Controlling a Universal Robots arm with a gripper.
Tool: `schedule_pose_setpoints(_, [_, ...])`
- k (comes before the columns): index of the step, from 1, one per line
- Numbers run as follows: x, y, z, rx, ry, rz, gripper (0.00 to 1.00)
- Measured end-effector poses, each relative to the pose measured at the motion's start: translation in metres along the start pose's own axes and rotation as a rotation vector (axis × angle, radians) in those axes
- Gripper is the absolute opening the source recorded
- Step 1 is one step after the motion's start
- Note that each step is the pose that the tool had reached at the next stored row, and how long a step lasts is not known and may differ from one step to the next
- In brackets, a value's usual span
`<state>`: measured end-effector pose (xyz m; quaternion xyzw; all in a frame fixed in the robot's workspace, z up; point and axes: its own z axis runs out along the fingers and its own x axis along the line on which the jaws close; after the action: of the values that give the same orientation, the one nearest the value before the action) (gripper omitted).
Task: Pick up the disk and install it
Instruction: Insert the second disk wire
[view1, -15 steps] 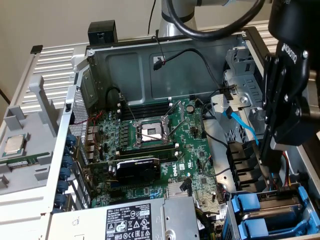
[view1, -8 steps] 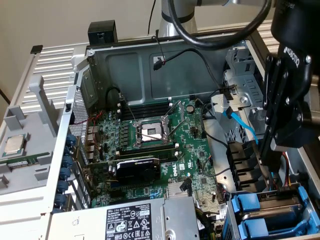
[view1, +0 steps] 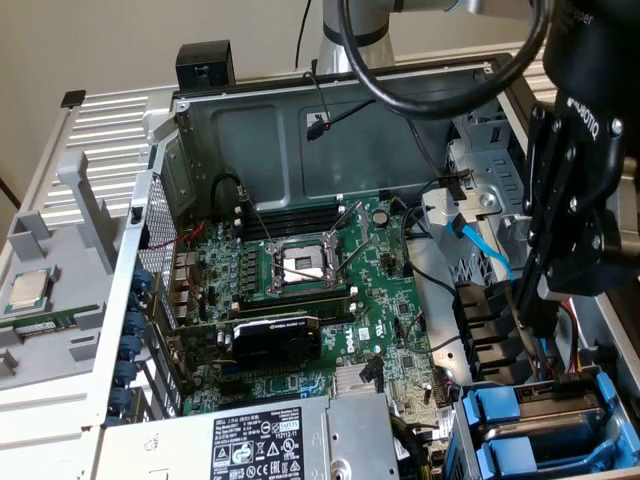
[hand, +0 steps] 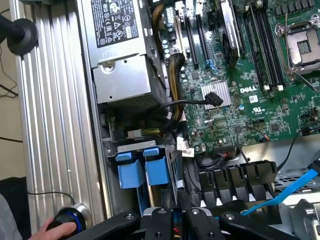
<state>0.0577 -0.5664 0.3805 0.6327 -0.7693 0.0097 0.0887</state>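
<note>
The hand (view1: 535, 305) hangs at the right of the frame, clenched with nothing visibly in it. Below it, at the lower right, the disk (view1: 545, 400) sits in its blue carrier inside the computer case (view1: 300, 120).

You look down past gripper linkage (hand: 175, 222), fingers drawn close, over open computer case. Two blue drive carriers (hand: 144, 169) sit side by side in bay beside silver power supply (hand: 127, 75). Green motherboard (hand: 250, 95) with empty CPU socket (hand: 306, 50) beyond. Hand (hand: 50, 231) rests on round knob (hand: 68, 220).
</note>
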Motion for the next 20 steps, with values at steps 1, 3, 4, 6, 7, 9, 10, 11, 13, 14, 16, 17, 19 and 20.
schedule_pose_setpoints(1, [0.0003,-0.0001,0.0002,-0.0017,-0.008,-0.003,0.16])
schedule_pose_setpoints(3, [0.0004,-0.0002,0.0007,-0.0045,-0.0259,-0.011,0.16])
schedule_pose_setpoints(4, [0.0005,-0.0002,0.0007,-0.0056,-0.0334,-0.015,0.16])
schedule_pose_setpoints(6, [0.0007,-0.0002,0.0008,-0.0078,-0.0479,-0.023,0.16])
schedule_pose_setpoints(7, [0.0007,-0.0002,0.0008,-0.0087,-0.0547,-0.028,0.16])
schedule_pose_setpoints(9, [0.0007,-0.0003,0.001,-0.011,-0.066,-0.038,0.16])
schedule_pose_setpoints(10, [0.0008,-0.0004,0.0013,-0.0126,-0.0699,-0.042,0.16])
schedule_pose_setpoints(11, [0.0013,-0.0006,0.0017,-0.0147,-0.0714,-0.044,0.16])
schedule_pose_setpoints(13, [0.0028,-0.0009,0.0025,-0.0176,-0.072,-0.049,0.16])
schedule_pose_setpoints(14, [0.0036,-0.0011,0.0029,-0.0183,-0.0715,-0.052,0.16])
schedule_pose_setpoints(16, [0.0054,-0.0016,0.0037,-0.0187,-0.0707,-0.058,0.16])
schedule_pose_setpoints(17, [0.0065,-0.0018,0.0042,-0.0187,-0.0706,-0.061,0.16])
schedule_pose_setpoints(19, [0.0088,-0.0023,0.0048,-0.0183,-0.0699,-0.066,0.16])
schedule_pose_setpoints(20, [0.0099,-0.0025,0.005,-0.0179,-0.0695,-0.069,0.16])
